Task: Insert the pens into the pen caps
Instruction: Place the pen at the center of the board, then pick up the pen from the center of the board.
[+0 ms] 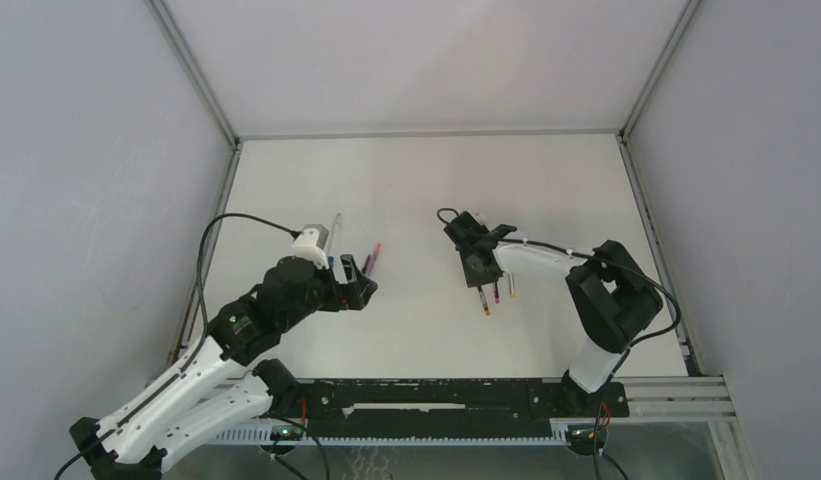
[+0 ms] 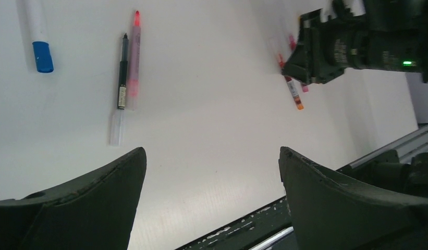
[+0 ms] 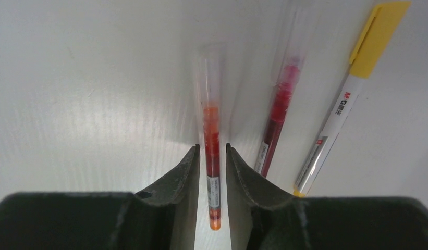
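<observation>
An orange-red pen [image 3: 211, 135] with a clear cap on its far end lies flat on the white table. My right gripper [image 3: 211, 147] is open around it, with a thin gap on each side between pen and fingers. To its right lie a dark red pen [image 3: 278, 114] and a white pen with a yellow cap [image 3: 378, 31]. From above, the right gripper [image 1: 480, 283] points toward me over these pens [image 1: 497, 293]. My left gripper [image 2: 211, 156] stands wide open and holds nothing. Ahead of it lie a black pen [image 2: 122, 78], a pink pen [image 2: 134, 57] and a pen with a blue cap [image 2: 43, 56].
The black base rail [image 1: 456, 395] runs along the near table edge, just below the left gripper [image 1: 358, 285]. Grey walls close in the table on the left, right and back. The two arms are about a gripper's length apart across the middle.
</observation>
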